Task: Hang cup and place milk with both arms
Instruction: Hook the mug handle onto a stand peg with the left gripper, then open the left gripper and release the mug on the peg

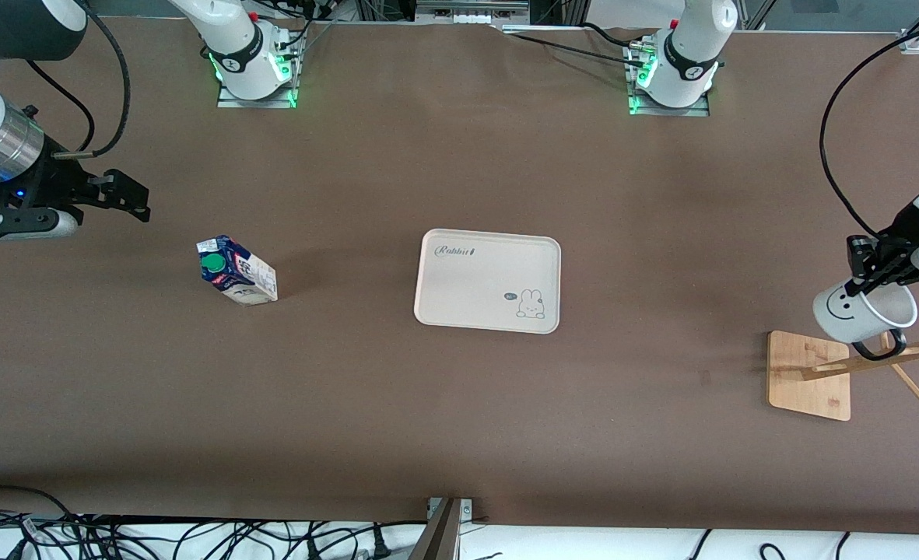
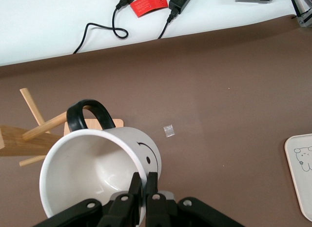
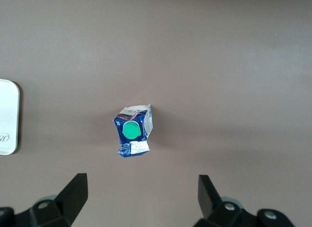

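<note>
- Brown worktop fills the front view, both arms out wide at its ends.
- Cream tray lies flat at the middle, rabbit print showing.
- Wooden rack stands at about 3 o'clock from the tray, toward the left arm's end.
- Left gripper hangs over the rack, jaws pinching the rim of the cup, which is tilted, its black handle against a peg.
- Right gripper hovers over bare worktop near the milk, jaws spread wide.
- Milk stands upright at 9 o'clock from the tray, green cap up.
</note>
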Controlling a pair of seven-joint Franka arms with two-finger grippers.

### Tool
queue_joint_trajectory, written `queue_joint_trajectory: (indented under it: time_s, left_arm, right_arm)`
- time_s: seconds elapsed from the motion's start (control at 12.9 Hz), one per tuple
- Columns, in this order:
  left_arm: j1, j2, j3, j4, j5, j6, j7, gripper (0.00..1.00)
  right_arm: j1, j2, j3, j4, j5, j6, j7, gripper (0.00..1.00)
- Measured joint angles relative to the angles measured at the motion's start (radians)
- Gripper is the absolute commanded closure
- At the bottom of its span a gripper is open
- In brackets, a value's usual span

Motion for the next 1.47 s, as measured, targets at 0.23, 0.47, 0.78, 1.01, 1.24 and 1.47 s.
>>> queue_joint_trajectory:
  time_s: [0.23,0.47,0.78,1.01,1.24,1.47]
  left_arm:
    - [0.0,0.006,0.0,0.007,0.0,0.011,0.006,1.0]
    - [0.0,0.012,0.0,0.025,0.0,0.012,0.015,1.0]
    - [0.0,0.028,0.0,0.038,-0.01,0.021,0.017,1.0]
    - [0.007,0.033,0.003,0.04,-0.032,0.025,0.021,1.0]
    - [0.014,0.034,0.018,0.041,-0.042,0.025,0.026,1.0]
    - [0.019,0.036,0.041,0.041,-0.066,0.024,0.055,1.0]
  right_arm:
    - [0.0,0.0,0.0,0.0,0.0,0.0,0.0,0.0]
    - [0.0,0.0,0.0,0.0,0.0,0.001,0.0,0.0]
    - [0.0,0.0,0.0,0.0,0.0,0.001,0.0,0.0]
    - [0.0,0.0,0.0,0.0,0.0,0.001,0.0,0.0]
    - [0.0,0.0,0.0,0.0,0.0,0.001,0.0,0.0]
    - [0.0,0.0,0.001,0.0,0.0,0.001,0.0,0.0]
